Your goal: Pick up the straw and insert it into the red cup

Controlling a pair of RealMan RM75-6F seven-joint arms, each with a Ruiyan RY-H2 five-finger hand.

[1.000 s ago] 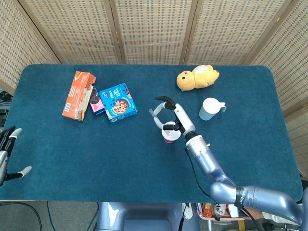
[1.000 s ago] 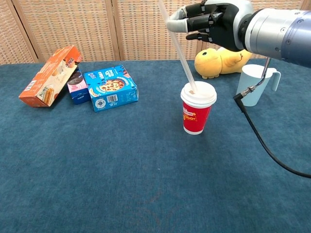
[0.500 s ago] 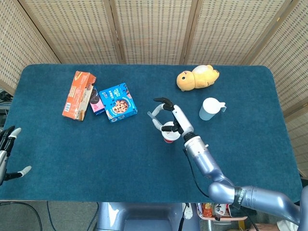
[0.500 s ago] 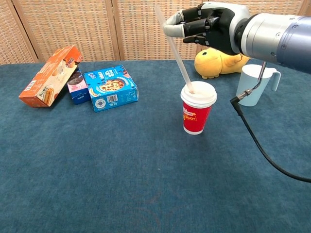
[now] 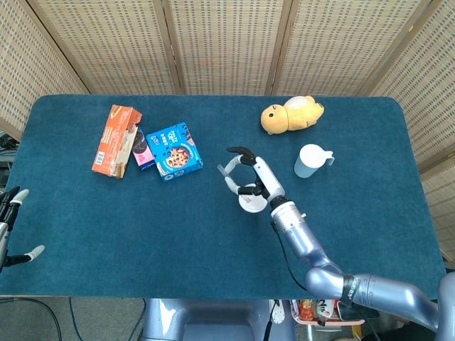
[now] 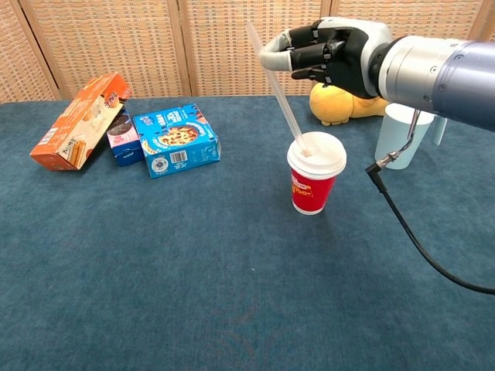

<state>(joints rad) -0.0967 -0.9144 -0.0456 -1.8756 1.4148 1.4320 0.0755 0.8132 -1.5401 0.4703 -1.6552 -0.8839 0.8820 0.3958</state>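
Note:
The red cup [image 6: 312, 188] with a white lid [image 6: 318, 154] stands mid-table; in the head view its lid [image 5: 250, 202] shows just under my right hand [image 5: 250, 177]. My right hand [image 6: 329, 52] hovers above the cup and pinches a translucent straw [image 6: 277, 83] near its upper part. The straw leans up to the left, and its lower end meets the lid's middle; how deep it goes I cannot tell. My left hand [image 5: 8, 226] is held above the table's left edge, fingers apart and holding nothing.
An orange box [image 6: 77, 120], a small dark snack box [image 6: 120, 135] and a blue cookie box [image 6: 174, 141] lie at the left. A yellow plush [image 6: 344, 104] and a pale blue mug [image 6: 402, 135] sit behind the cup. A black cable [image 6: 418, 239] trails from my right arm.
My right hand has shifted slightly lower over the cup. The straw's top end has come down with it, while its lower end stays at the lid.

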